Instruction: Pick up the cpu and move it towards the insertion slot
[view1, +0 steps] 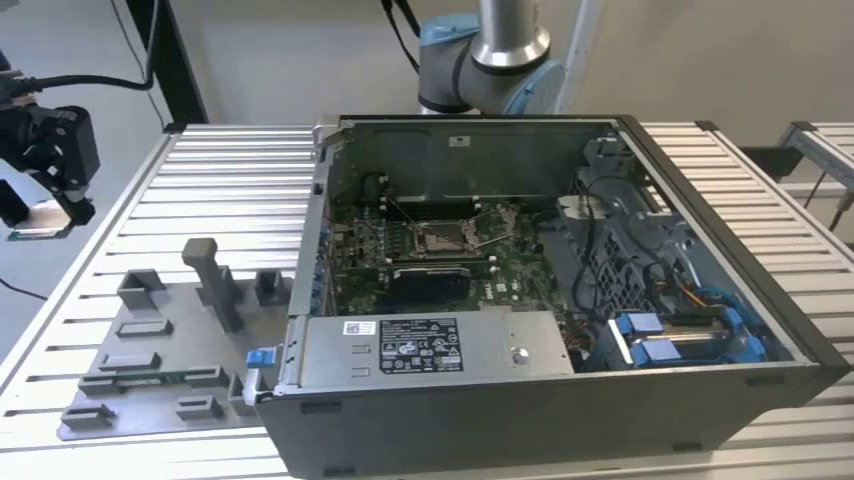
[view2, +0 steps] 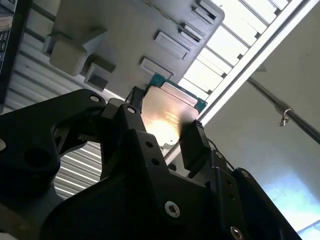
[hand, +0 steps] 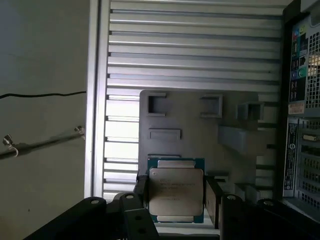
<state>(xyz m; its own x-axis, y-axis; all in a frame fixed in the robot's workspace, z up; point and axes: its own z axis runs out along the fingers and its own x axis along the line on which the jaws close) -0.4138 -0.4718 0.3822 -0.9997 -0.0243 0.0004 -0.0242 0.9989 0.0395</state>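
**A:** Which step is the arm working on here?

**B:** The carry, by the look of it. The gripper (view1: 54, 212) is pinching the cpu (hand: 176, 190) by two opposite edges. In the first wrist view a dark finger (hand: 212, 200) is pressing on each side of the chip, and its silvery top is facing the camera.

**A:** So the chip is off its rest?

**B:** It is hanging in the air. In the exterior view it is sitting at that view's far left, raised above the ribbed worktop (view1: 227, 190) and out by its edge. The grey fixture plate (view1: 160, 350) with its moulded blocks is lying below, apart from the chip.

**A:** And the insertion slot?

**B:** The insertion slot (view1: 447, 235) is lying on the board inside the open computer case (view1: 474, 122), well apart from the gripper and towards the exterior view's right. Its metal frame is showing around a brownish centre. From here nobody can tell how the lever is standing.

**A:** What is the crossing asking of the arm?

**B:** Judging from the layout, the pick-up is looking done and nearly all the travel is remaining. The case wall is standing between chip and socket, so the path is calling for height over that rim. It is also calling for a level, steady hold, since the grip is only on the chip's thin edges.
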